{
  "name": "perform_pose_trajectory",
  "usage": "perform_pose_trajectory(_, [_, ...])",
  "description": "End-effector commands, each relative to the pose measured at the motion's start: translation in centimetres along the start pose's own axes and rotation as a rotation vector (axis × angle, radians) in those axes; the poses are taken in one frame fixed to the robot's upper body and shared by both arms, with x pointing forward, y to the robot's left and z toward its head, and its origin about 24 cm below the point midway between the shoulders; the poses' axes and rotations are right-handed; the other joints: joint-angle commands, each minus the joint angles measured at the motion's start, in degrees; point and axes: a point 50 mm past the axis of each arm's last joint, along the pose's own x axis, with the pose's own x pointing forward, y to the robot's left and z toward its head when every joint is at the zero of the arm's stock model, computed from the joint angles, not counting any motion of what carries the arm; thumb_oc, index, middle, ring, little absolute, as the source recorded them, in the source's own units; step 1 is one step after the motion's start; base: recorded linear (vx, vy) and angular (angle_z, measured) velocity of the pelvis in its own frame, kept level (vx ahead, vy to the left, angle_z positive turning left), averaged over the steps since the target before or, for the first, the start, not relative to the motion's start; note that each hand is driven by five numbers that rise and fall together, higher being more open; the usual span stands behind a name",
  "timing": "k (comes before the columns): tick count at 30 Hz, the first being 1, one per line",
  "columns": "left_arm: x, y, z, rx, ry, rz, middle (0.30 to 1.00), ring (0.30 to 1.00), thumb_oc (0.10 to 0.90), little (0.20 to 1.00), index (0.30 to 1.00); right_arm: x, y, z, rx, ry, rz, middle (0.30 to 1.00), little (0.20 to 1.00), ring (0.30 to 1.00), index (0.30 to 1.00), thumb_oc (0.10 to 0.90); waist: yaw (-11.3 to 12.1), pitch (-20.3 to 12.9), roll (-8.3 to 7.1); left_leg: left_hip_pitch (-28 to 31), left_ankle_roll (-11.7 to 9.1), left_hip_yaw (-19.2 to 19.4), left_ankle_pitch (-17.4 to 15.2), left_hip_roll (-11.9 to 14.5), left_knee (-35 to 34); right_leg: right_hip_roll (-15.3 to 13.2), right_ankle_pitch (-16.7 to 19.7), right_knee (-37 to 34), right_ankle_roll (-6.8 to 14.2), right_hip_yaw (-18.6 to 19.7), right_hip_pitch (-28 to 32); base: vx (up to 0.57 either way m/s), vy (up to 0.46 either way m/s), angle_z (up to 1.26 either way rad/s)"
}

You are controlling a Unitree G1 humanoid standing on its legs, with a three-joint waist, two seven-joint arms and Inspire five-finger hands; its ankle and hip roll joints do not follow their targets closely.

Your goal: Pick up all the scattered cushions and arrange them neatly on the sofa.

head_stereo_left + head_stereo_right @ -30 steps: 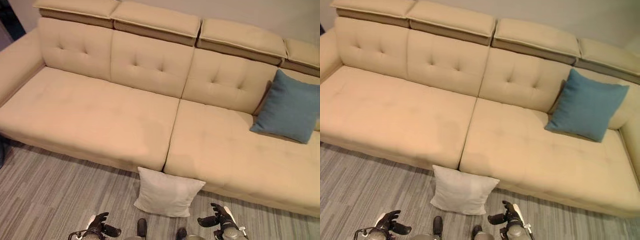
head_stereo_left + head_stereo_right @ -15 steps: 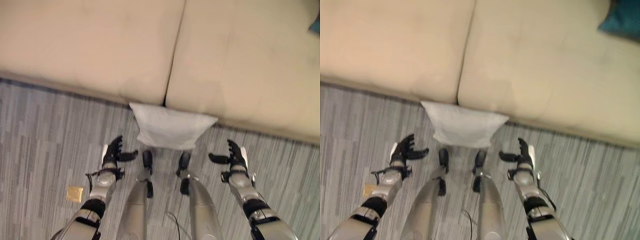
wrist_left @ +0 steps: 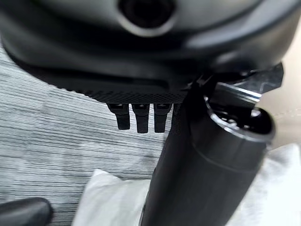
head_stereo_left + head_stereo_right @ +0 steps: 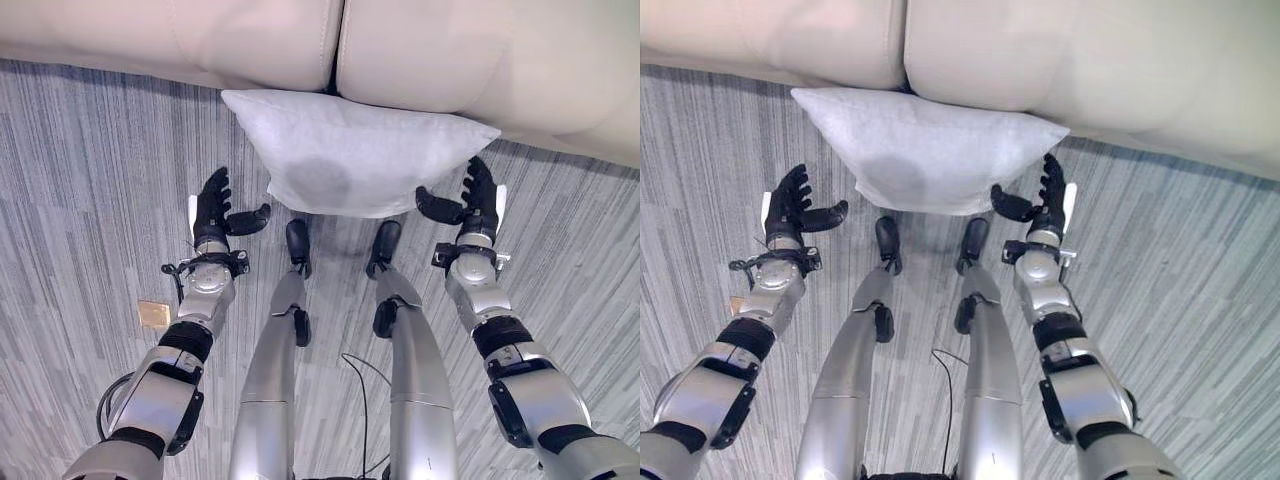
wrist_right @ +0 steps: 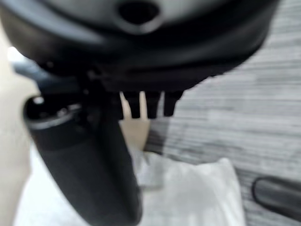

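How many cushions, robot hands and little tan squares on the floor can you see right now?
White cushion: 1
Robot hands: 2, the left hand and the right hand
Little tan square on the floor: 1
Total: 4

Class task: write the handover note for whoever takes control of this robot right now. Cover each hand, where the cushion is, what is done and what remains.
Left hand: open, holding nothing, beside the left edge of the white cushion, not touching it.
Right hand: open, holding nothing, close by the cushion's right corner; contact cannot be told.
The cushion lies on the grey floor, its far edge against the front of the beige sofa, between the two hands.
Done: the hands are set on either side of the cushion.
Left: close both hands on it, lift it and place it neatly on the sofa.
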Motion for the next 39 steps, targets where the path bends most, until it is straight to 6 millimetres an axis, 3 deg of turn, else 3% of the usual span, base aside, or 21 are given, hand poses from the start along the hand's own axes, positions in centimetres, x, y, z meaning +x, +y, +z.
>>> perform_pose_trajectory(1, [-1.0,2.9,-1.3,0.017,-0.028,0.085,0.900,0.900,0.800,0.900,0.900,-1.8,-0.9,-2.0,0.017,-0.014,-0.016,0.900,0.900,0.900,0.900,0.800,-0.4,-12.3,-1.46,-5.1,-3.7,-4.2,-7.2,0.3,2.4,-1.6,1.9,-7.3,8.6,3.9,-0.5,0.00,0.000,0.00])
perform_pose_trajectory(8, [1.3,1.6,4.4,-0.002,-0.194,0.059,0.900,0.900,0.800,0.900,0.900,-0.6,2.0,3.1,0.111,-0.158,0.073,0.900,0.900,0.900,0.900,0.800,-0.7,-11.7,-1.48,-9.3,-3.9,-4.8,-6.6,0.5,3.1,-1.8,1.8,-5.8,8.9,3.8,-4.7,0.00,0.000,0.00])
perform_pose_trajectory(13, [1.7,0.2,6.2,-0.011,-0.242,0.026,0.900,0.900,0.800,0.900,0.900,-1.0,4.4,5.0,0.134,-0.217,0.152,0.900,0.900,0.900,0.900,0.800,-0.8,-12.2,-1.52,-10.4,-4.0,-5.1,-6.4,0.4,2.9,-1.7,1.8,-5.6,9.0,3.8,-5.8,0.00,0.000,0.00])
perform_pose_trajectory(16, [1.7,-1.4,7.2,-0.065,-0.270,0.002,0.900,0.900,0.800,0.900,0.900,-1.6,6.2,6.2,0.134,-0.259,0.214,0.900,0.900,0.900,0.900,0.800,-0.8,-12.6,-1.59,-11.1,-4.0,-5.4,-6.3,0.3,2.8,-1.7,1.6,-5.6,9.0,3.7,-6.5,0.00,0.000,0.00])
perform_pose_trajectory(17, [1.4,-3.0,8.1,-0.111,-0.296,-0.032,0.900,0.900,0.800,0.900,0.900,-2.1,7.5,7.1,0.150,-0.287,0.252,0.900,0.900,0.900,0.900,0.800,-0.8,-13.0,-1.58,-11.2,-4.0,-5.5,-6.3,0.1,2.6,-1.7,1.6,-5.7,9.0,3.8,-6.7,0.00,0.000,0.00])
perform_pose_trajectory(19, [1.2,-3.6,8.4,-0.132,-0.305,-0.044,0.900,0.900,0.800,0.900,0.900,-2.4,7.8,7.4,0.156,-0.297,0.266,0.900,0.900,0.900,0.900,0.800,-0.8,-13.2,-1.59,-11.2,-3.9,-5.6,-6.3,0.0,2.4,-1.8,1.5,-5.7,9.0,3.9,-6.8,0.01,0.002,0.02])
perform_pose_trajectory(20, [1.0,-4.3,8.8,-0.146,-0.318,-0.063,0.900,0.900,0.800,0.900,0.900,-2.6,8.3,7.8,0.163,-0.315,0.284,0.832,0.832,0.832,0.832,0.755,-0.8,-13.3,-1.62,-11.3,-3.9,-5.6,-6.3,-0.1,2.3,-1.7,1.4,-5.8,9.0,3.9,-6.9,0.02,0.000,0.03])
perform_pose_trajectory(21, [0.8,-5.0,9.2,-0.158,-0.336,-0.081,0.900,0.900,0.800,0.900,0.900,-2.9,8.7,8.3,0.174,-0.332,0.301,0.599,0.599,0.599,0.599,0.599,-0.8,-13.5,-1.65,-11.4,-3.8,-5.6,-6.3,-0.2,2.2,-1.7,1.4,-5.9,8.9,3.9,-6.9,0.00,0.000,0.00])
perform_pose_trajectory(22, [0.6,-5.4,9.4,-0.166,-0.344,-0.095,0.519,0.519,0.546,0.519,0.519,-3.1,8.8,8.5,0.184,-0.345,0.309,0.312,0.312,0.312,0.312,0.408,-0.9,-13.7,-1.66,-11.4,-3.8,-5.7,-6.3,-0.3,2.1,-1.7,1.4,-5.9,8.9,4.0,-7.0,0.03,-0.004,0.01])
perform_pose_trajectory(23, [0.2,-6.3,9.7,-0.186,-0.356,-0.123,0.302,0.302,0.402,0.302,0.302,-3.4,9.1,8.9,0.206,-0.363,0.328,0.300,0.300,0.300,0.300,0.400,-0.9,-14.2,-1.69,-11.3,-3.7,-5.7,-6.4,-0.4,1.8,-1.7,1.3,-6.0,9.0,4.0,-7.1,0.00,0.000,0.00])
perform_pose_trajectory(33, [-1.2,-7.4,10.6,-0.259,-0.417,-0.185,0.300,0.300,0.400,0.300,0.300,-4.1,7.6,9.0,0.269,-0.413,0.312,0.300,0.300,0.300,0.300,0.400,-1.0,-16.7,-1.21,-8.8,-3.5,-5.3,-6.3,-1.3,-0.9,-1.8,0.7,-6.5,9.2,4.6,-6.1,0.00,0.000,0.00])
perform_pose_trajectory(39, [-2.6,-7.2,9.0,-0.306,-0.405,-0.200,0.300,0.300,0.400,0.300,0.300,-5.2,5.7,6.7,0.358,-0.371,0.272,0.300,0.300,0.300,0.300,0.400,-1.1,-18.3,-1.01,-3.4,-3.6,-5.3,-6.6,-1.8,-2.4,-1.5,-0.1,-6.3,9.1,4.1,-1.4,0.01,-0.007,0.02])
